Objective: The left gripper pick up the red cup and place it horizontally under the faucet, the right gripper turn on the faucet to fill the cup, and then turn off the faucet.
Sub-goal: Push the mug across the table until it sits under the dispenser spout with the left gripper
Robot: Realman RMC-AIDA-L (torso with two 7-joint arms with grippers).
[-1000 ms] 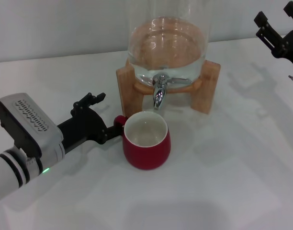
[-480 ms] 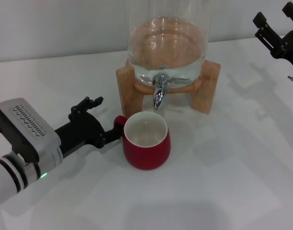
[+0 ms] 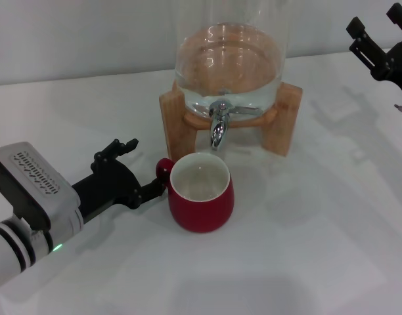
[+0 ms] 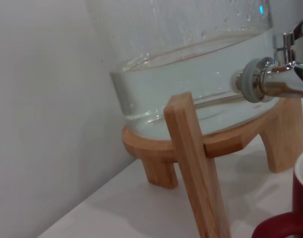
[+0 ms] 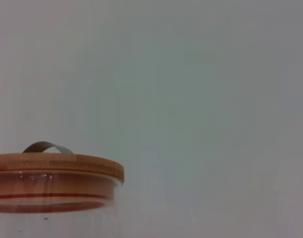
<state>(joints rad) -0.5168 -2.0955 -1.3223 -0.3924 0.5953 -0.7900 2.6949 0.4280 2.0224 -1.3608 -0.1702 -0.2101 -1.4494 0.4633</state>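
Observation:
The red cup point(image 3: 202, 195) stands upright on the white table, its white inside empty, just in front of and below the faucet point(image 3: 218, 125). Its handle point(image 3: 163, 167) points left. My left gripper point(image 3: 144, 167) is open and low over the table just left of the handle, holding nothing. My right gripper point(image 3: 378, 23) is open and raised at the far right, well away from the faucet. The left wrist view shows the faucet point(image 4: 273, 77) and the cup's handle point(image 4: 282, 229) up close.
The glass dispenser point(image 3: 228, 62) holds water and rests on a wooden stand point(image 3: 172, 121) at the back middle. Its wooden lid point(image 5: 52, 168) shows in the right wrist view. A white wall runs behind the table.
My left arm has barely moved and is still right beside the cup's handle. The cup and the right gripper have stayed put.

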